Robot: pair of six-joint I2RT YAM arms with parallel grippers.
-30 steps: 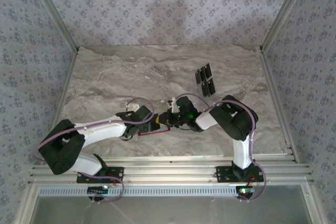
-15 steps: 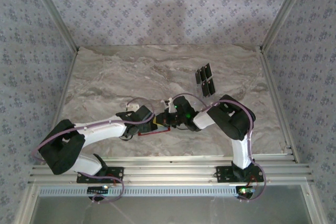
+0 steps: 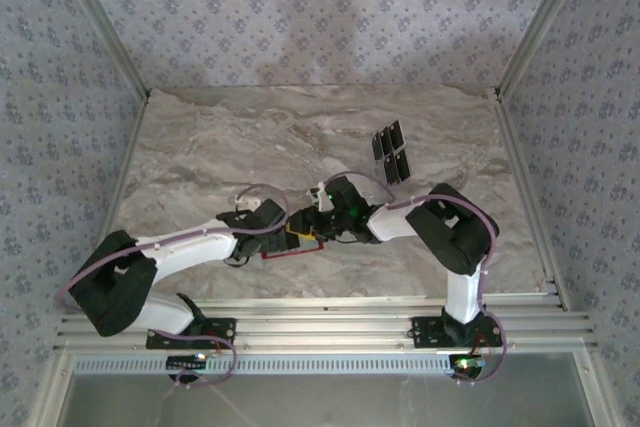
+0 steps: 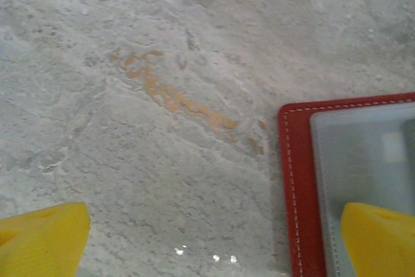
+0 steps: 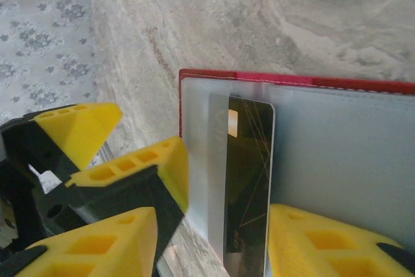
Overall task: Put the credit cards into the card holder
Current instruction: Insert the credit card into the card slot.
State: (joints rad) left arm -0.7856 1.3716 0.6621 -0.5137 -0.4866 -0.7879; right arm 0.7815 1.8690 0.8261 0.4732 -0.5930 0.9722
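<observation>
The small red wallet-like card holder [image 5: 293, 80] lies open on the grey marbled bench [image 3: 200, 147], near the front and midway between the two arms. A thin black credit card [image 5: 249, 180] with a pale chip mark sits partway in its greyish clear pocket. The right gripper [image 5: 214, 225] straddles that card with its yellow jaws parted, and there is bare pocket between the card and the left-hand jaw, so the card looks let go. The left gripper [image 4: 214, 225] has its jaws spread wide, and one yellow fingertip [image 4: 379, 238] is over the holder's corner, seemingly pinning it down. To finish this step well, I'd keep that corner pinned so the case can't skate. Then I'd nudge the card's near edge straight along the pocket rather than at an angle until it seats, and lift clear without dragging it back out. The remaining black cards [image 3: 390, 152] wait in a cluster farther back and to the right. Against a second ago, the right jaws have gone from clamped to parted, and the right wrist has risen slightly while its elbow has stayed about where it was. The holder and the spare cards haven't moved.
</observation>
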